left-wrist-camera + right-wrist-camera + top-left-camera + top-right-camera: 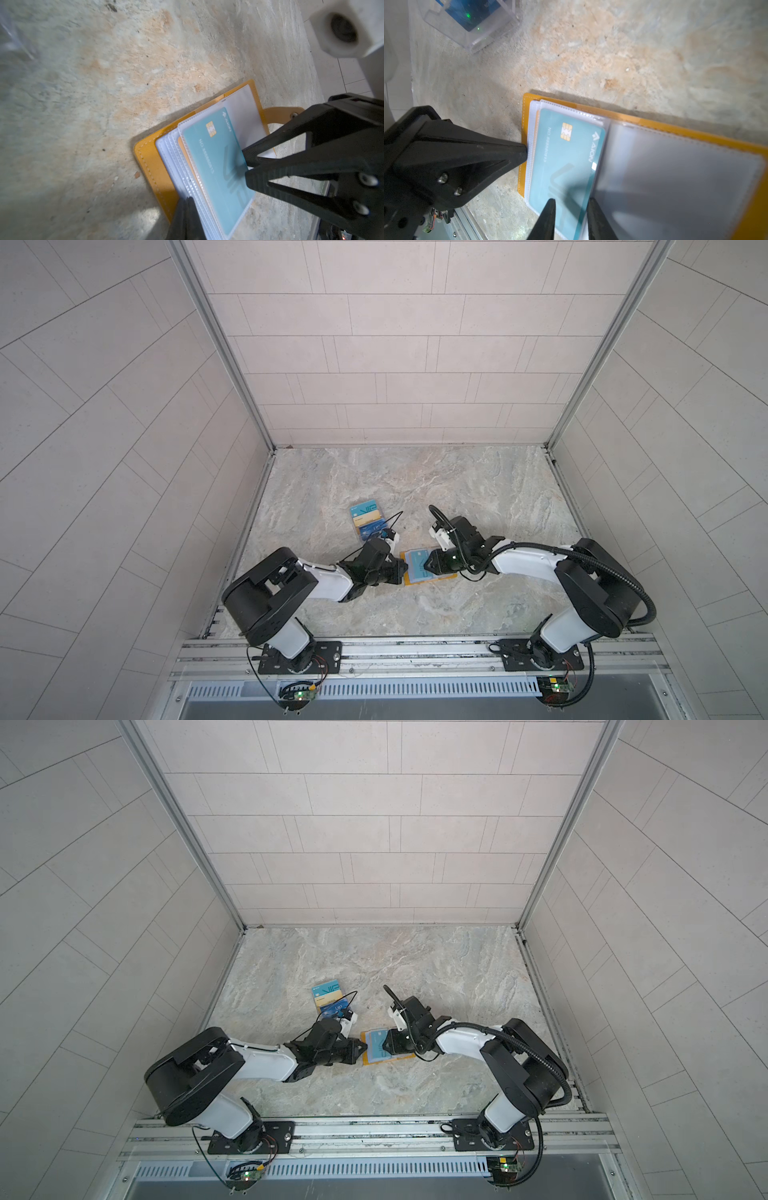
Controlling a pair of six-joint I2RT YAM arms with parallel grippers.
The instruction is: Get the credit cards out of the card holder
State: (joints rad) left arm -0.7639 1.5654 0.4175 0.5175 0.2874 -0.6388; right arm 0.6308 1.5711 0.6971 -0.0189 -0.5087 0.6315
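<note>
Touching one card holder, left fingers are closed, right fingers slightly parted on one teal card.

A marbled grey-and-tan desk forms the floor of a booth walled with pale tiles and framed by aluminium posts. A clear acrylic stand sits on the desk, left of centre in both top views. Along the near edge run an aluminium rail and a slotted grille, with two small circuit boards showing green lights.
</note>
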